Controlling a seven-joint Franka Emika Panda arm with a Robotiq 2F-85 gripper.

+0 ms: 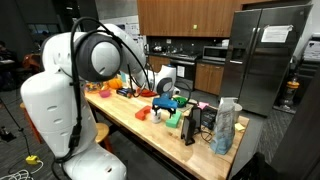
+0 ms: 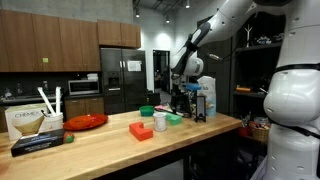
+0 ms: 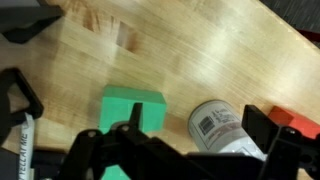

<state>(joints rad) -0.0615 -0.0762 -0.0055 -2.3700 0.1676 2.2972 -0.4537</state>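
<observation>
In the wrist view a white can [image 3: 220, 130] with a barcode label lies on the wooden countertop [image 3: 190, 50], between the two dark fingers of my gripper [image 3: 197, 122], which is open and holds nothing. A green block [image 3: 135, 104] sits just left of the can, partly behind the left finger [image 3: 130, 118]. A red block [image 3: 300, 124] shows at the right edge. In an exterior view my gripper [image 2: 184, 88] hangs low over the counter near the can [image 2: 160, 121], the green block [image 2: 174, 118] and the red block [image 2: 141, 130].
A red plate [image 2: 87, 121], a green bowl [image 2: 147, 111] and a carton [image 2: 25, 122] stand on the counter. A blue-white bag [image 1: 227, 125] and dark items [image 1: 200, 122] crowd one end. A black box [image 3: 15, 95] lies left.
</observation>
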